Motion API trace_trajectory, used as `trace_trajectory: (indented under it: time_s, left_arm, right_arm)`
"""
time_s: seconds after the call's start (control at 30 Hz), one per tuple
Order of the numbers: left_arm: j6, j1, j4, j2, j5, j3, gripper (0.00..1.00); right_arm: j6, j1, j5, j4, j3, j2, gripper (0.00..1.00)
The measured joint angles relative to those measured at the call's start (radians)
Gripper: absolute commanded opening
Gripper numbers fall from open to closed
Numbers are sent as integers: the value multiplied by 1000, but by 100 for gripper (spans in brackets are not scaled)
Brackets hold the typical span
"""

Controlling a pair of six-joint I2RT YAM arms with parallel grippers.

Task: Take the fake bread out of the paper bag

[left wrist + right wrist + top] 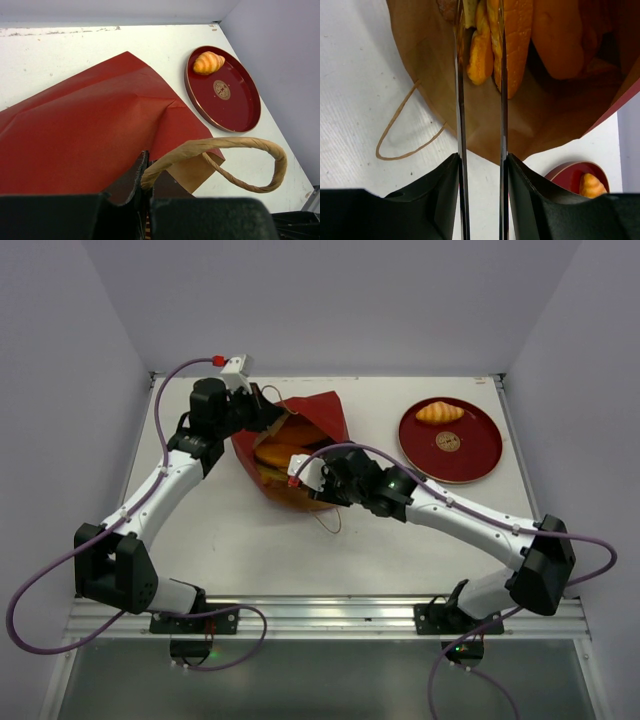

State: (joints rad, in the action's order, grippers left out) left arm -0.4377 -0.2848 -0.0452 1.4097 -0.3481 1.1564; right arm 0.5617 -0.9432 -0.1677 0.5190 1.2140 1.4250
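The red paper bag (325, 415) lies on its side at the table's middle with its mouth toward the arms. My left gripper (262, 410) is shut on the bag's brown looped handle (240, 145) at the upper rim; in the left wrist view the red outside (90, 130) fills much of the frame. My right gripper (480, 15) reaches into the brown inside (545, 115), its thin fingers open at a small golden-orange piece of fake bread (480, 55). More orange pastries (555, 40) lie deeper in the bag. Bread (275, 453) shows in the bag's mouth from above.
A round dark-red plate (480, 455) sits at the back right and carries one croissant (440, 412). The bag's other thin handle (395, 135) lies loose on the white table by its lower rim. Walls close in the left, back and right sides.
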Motion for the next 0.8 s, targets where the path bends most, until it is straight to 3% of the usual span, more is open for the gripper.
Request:
trace_trajectory:
  time_s: [0.8]
  left_arm:
    - [-26, 0, 14, -9, -16, -9, 0]
  right_arm:
    - [44, -60, -193, -80, 65, 167, 47]
